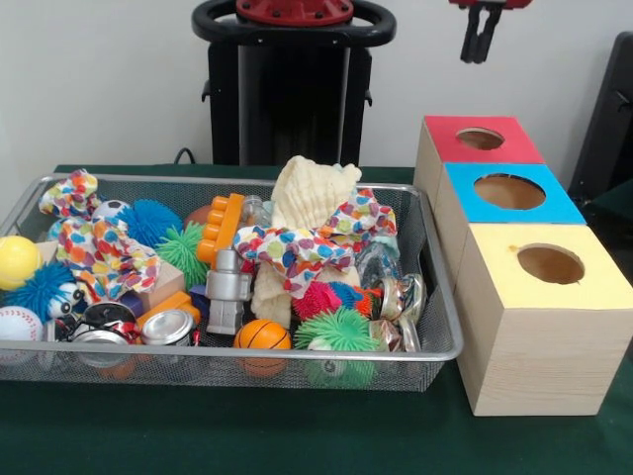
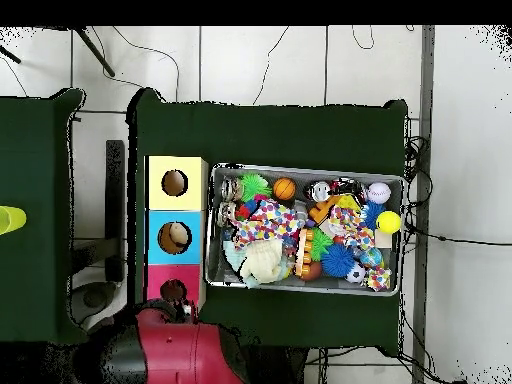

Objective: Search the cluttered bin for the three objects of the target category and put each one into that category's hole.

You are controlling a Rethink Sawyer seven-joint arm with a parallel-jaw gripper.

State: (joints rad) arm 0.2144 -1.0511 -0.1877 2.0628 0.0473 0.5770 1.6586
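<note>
A wire mesh bin (image 1: 297, 353) (image 2: 401, 215) is heaped with toys. In it lie a yellow ball (image 1: 17, 260), a baseball (image 1: 18, 325), a small basketball (image 1: 262, 334), spiky rubber balls (image 1: 341, 330), heart-print cloths (image 1: 307, 242), a cream cloth (image 1: 309, 190), tins (image 1: 168, 327), a grey toy robot (image 1: 227, 287) and an orange brick (image 1: 222, 226). To the right stand three wooden boxes with round holes: red (image 1: 445, 148) (image 2: 155, 288), blue (image 1: 465, 198) (image 2: 193, 225), yellow (image 1: 495, 252) (image 2: 192, 170). My gripper (image 1: 475, 57) (image 2: 183, 308) hangs high above the red box's hole, shut and holding nothing.
A pale object shows inside the blue box's hole (image 2: 175, 237). Green cloth covers the table (image 1: 247, 435). A dark chair back (image 1: 608, 119) stands at the right edge behind the boxes. A yellow-green object (image 2: 10, 218) sits at the overhead view's left edge.
</note>
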